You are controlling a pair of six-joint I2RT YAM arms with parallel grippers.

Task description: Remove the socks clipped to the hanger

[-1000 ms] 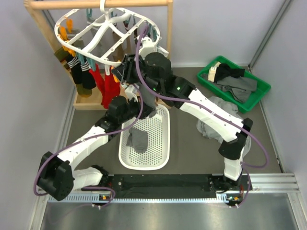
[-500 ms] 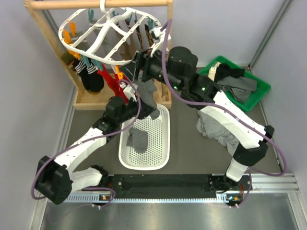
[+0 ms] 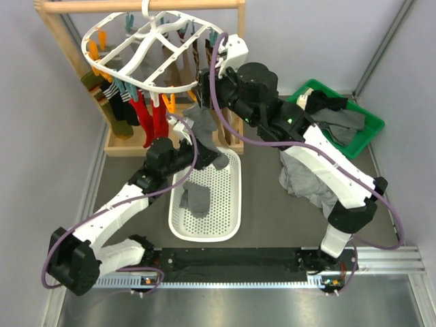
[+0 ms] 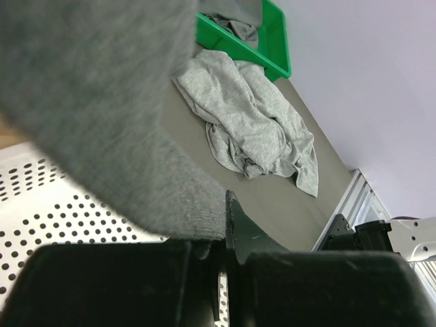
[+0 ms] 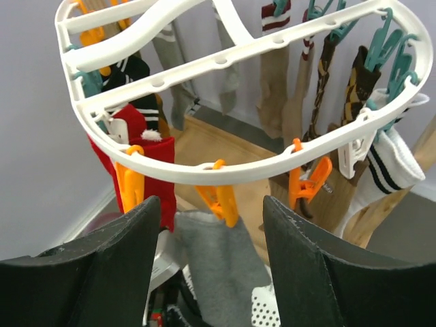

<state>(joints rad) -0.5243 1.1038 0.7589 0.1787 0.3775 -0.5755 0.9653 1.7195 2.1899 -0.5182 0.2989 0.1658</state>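
The white oval hanger (image 3: 146, 58) hangs from the wooden rail, with red (image 3: 151, 119), striped black (image 3: 119, 105) and tan socks clipped round it. A grey sock (image 3: 204, 126) hangs from an orange clip (image 5: 221, 201) on the near rim (image 5: 238, 163). My right gripper (image 5: 214, 235) is open, its fingers pointing at that clip but still short of it; in the top view it (image 3: 204, 85) is at the hanger's right rim. My left gripper (image 4: 225, 231) is shut on the grey sock's lower part (image 4: 88, 102); it also shows in the top view (image 3: 193, 139).
A white perforated basket (image 3: 235, 204) lies below with one grey sock (image 3: 196, 197) in it. A grey garment (image 3: 306, 170) lies on the table to the right, and a green bin (image 3: 368, 133) of dark clothes stands at the back right. The wooden stand (image 3: 238, 68) flanks the hanger.
My right arm has swung right and then up to the hanger's near rim, its open fingers not yet round the orange clip. The hanger swung. My left gripper kept its hold on the grey sock.
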